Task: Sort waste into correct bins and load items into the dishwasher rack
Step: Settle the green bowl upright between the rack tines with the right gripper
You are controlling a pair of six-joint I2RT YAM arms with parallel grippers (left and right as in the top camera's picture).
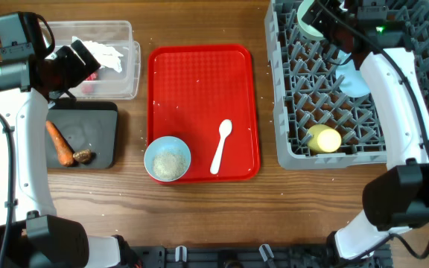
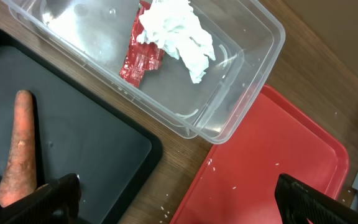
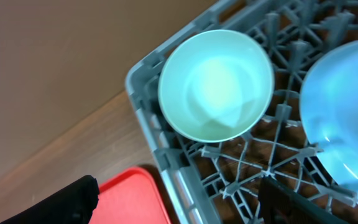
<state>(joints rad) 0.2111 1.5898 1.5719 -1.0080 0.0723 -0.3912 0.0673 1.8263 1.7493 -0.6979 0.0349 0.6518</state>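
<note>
My left gripper (image 1: 80,59) (image 2: 179,196) hangs open and empty over the near corner of the clear tub (image 1: 125,45) (image 2: 253,56), which holds the red wrapper (image 2: 140,56) and the white tissue (image 2: 176,31). The black tray (image 1: 95,126) carries the carrot (image 1: 59,143) (image 2: 18,149) and a brown scrap (image 1: 83,156). My right gripper (image 1: 326,26) (image 3: 179,199) is open above the far left corner of the grey rack (image 1: 289,112) (image 3: 143,106). In the rack sit the pale green bowl (image 3: 216,84), the blue plate (image 1: 356,78) (image 3: 347,106) and the yellow cup (image 1: 325,139).
A red serving tray (image 1: 199,89) (image 2: 272,155) lies mid-table between the bins and the rack. On its near end are a light blue bowl with rice (image 1: 167,158) and a white spoon (image 1: 221,146). Loose rice grains dot the tray and wood.
</note>
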